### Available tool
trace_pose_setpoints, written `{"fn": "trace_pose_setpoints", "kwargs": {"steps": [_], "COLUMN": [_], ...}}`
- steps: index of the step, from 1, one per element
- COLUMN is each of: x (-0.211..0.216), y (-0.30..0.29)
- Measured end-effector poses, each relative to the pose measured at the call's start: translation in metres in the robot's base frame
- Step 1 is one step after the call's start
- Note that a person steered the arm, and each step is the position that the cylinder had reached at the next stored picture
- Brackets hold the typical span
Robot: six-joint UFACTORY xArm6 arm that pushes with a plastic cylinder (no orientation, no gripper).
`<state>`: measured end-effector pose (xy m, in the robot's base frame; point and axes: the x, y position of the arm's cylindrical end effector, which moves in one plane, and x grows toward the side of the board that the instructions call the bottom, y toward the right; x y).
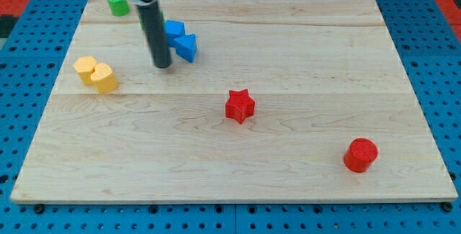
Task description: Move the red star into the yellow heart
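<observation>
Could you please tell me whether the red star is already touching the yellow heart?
No. The red star block sits mid-board, apart from the yellow heart block at the view's left.

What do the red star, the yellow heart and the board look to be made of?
Red star: probably moulded or printed plastic, matte, of even colour with soft edges. Yellow heart: looks the same, with a smooth dull surface. Board: pale wood, with grain lines and plank seams showing, lightly finished. My tip stands between the heart and the blue blocks.
</observation>
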<state>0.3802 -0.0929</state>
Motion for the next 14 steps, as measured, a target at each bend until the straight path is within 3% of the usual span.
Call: {"fn": "trace_pose_setpoints", "kwargs": {"steps": [2, 4, 6, 10, 14], "x": [0.011, 0.069, 0.124, 0.098, 0.055], "y": [0.120, 0.206, 0.190, 0.079, 0.070]}}
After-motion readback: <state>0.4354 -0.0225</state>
